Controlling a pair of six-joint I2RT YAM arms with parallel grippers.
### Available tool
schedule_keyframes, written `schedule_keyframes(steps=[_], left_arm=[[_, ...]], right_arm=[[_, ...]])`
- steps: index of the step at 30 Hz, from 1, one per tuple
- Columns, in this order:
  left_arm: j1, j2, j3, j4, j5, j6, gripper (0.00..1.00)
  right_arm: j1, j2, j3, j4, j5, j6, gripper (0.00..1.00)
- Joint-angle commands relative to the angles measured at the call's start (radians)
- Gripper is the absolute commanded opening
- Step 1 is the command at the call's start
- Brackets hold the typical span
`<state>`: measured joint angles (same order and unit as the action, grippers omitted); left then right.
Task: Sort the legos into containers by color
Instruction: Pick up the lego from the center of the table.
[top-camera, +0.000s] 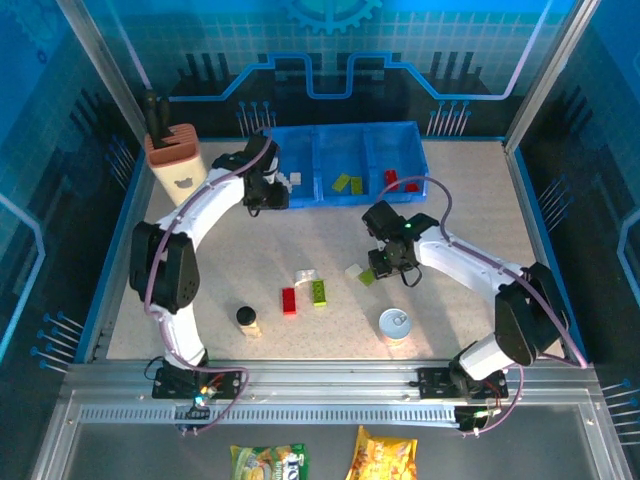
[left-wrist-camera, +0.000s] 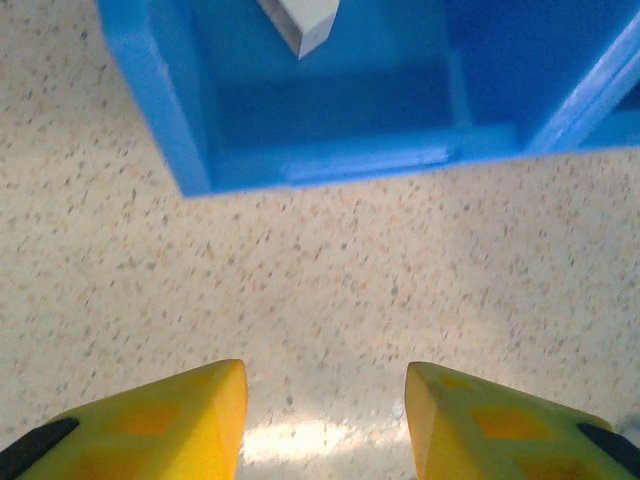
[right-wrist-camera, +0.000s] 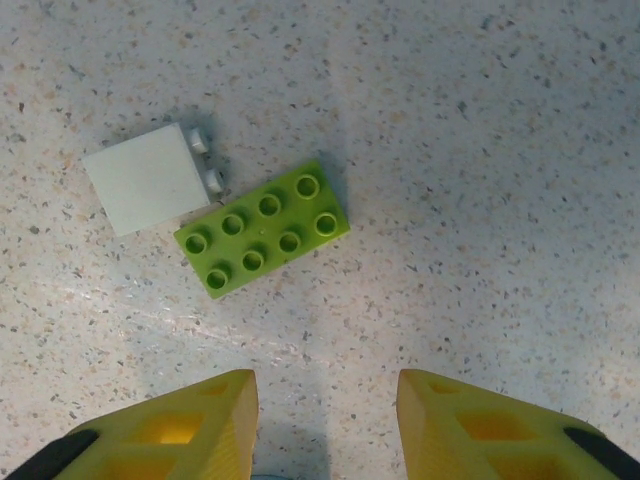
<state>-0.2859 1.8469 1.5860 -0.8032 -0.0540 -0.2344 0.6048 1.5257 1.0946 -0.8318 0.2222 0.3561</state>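
Note:
The blue containers (top-camera: 345, 135) stand at the back, three joined compartments: white legos (top-camera: 290, 180) on the left, green ones (top-camera: 347, 183) in the middle, red ones (top-camera: 392, 180) on the right. My left gripper (top-camera: 268, 197) hovers over the table just in front of the left compartment (left-wrist-camera: 190, 150), open and empty (left-wrist-camera: 325, 420); a white brick (left-wrist-camera: 300, 20) lies inside. My right gripper (top-camera: 388, 262) is open (right-wrist-camera: 327, 420) above the table, just short of a lime green brick (right-wrist-camera: 262, 230) that touches a white brick (right-wrist-camera: 147, 180). Further left lie a white brick (top-camera: 305, 275), a green brick (top-camera: 319, 291) and a red brick (top-camera: 289, 300).
A tan holder (top-camera: 178, 165) stands at the back left beside the left arm. A small black-capped bottle (top-camera: 247, 320) and a round tin can (top-camera: 394, 324) stand near the front edge. Blue walls close in the table on three sides.

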Motion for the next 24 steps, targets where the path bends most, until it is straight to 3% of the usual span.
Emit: schedule_keyframes(steps=[1,13,24], left_arm=[[0.008,-0.093,-0.09,-0.002,0.006,0.047,0.47],[0.017,-0.297,-0.241,-0.098,-0.055,0.141,0.5],[0.019,-0.326,-0.359,0.0,-0.101,0.215,0.5]], right_arm=[[0.031,0.051,0.047,-0.022,-0.015,-0.11,0.44],[0.049,0.229,0.162,-0.103,0.01,-0.276,0.56],[0.046,0.35,0.236,-0.116,-0.004,-0.302,0.68]])
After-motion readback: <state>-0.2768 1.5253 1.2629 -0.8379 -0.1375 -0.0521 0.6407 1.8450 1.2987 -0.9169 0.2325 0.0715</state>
